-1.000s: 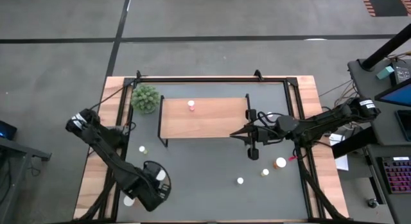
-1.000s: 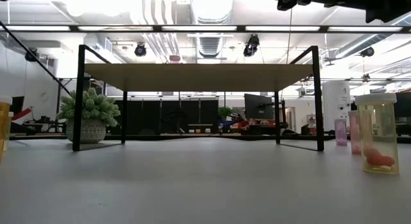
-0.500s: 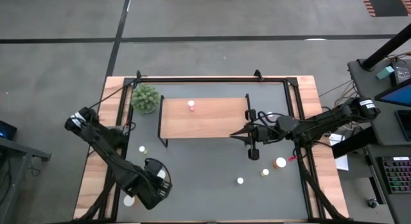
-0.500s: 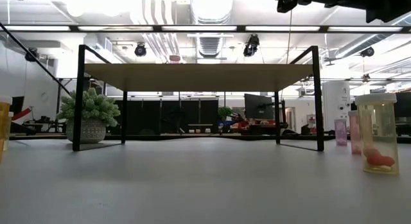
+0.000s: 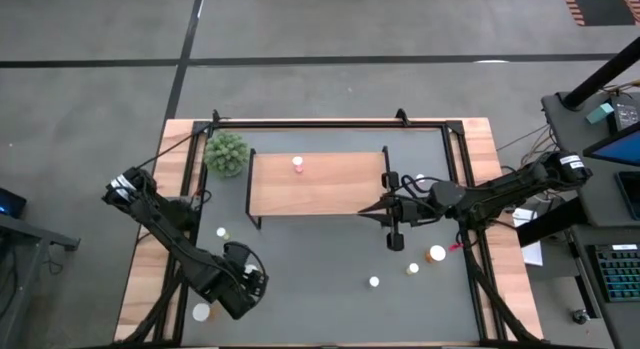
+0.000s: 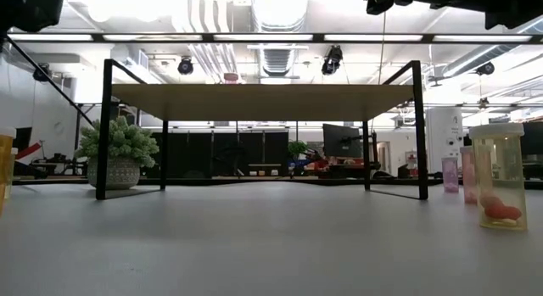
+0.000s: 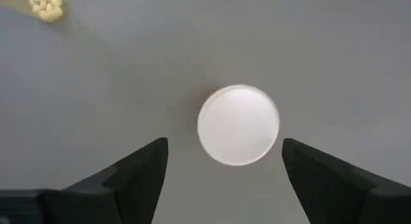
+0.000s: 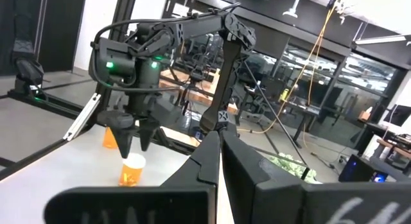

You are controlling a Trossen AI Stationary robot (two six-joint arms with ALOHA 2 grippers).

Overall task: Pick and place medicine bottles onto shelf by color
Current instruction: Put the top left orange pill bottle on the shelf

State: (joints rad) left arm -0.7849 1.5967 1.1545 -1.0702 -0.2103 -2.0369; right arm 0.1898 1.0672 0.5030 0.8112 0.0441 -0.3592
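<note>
Two dark fingers (image 7: pixel 138 176) of the left gripper (image 5: pixel 248 280) stand wide apart, pointing straight down at a white-capped orange bottle (image 7: pixel 238 124) standing on the grey table (image 5: pixel 320 279). In the left wrist view the round white cap sits right between the fingers with grey table showing on both sides, so nothing is clamped. The right wrist view catches the same thing from across the table: fingertips hanging just above the cap, bottle upright under them. In the high view this all sits in the lower left of the frame, with the arm covering most of the bottle.

Another white-capped bottle (image 5: pixel 201 312) sits just below and left of that gripper, and a small yellowish one (image 5: pixel 221 232) is above it, toward the middle left.

The right gripper (image 5: pixel 368 211) is at centre right, fingers pressed together and holding nothing, its tip at the right end of the shelf (image 5: pixel 317 183). The shelf is in the upper middle, and one small pink bottle (image 5: pixel 297 164) stands on it near the far edge.

Lower right of centre has three more bottles on the table: a bigger orange one (image 5: pixel 437 254), a small yellow one (image 5: pixel 412 269) and a small white-capped one (image 5: pixel 373 282).

The green plant ball (image 5: pixel 226 152) sits just off the shelf's upper left corner.
</note>
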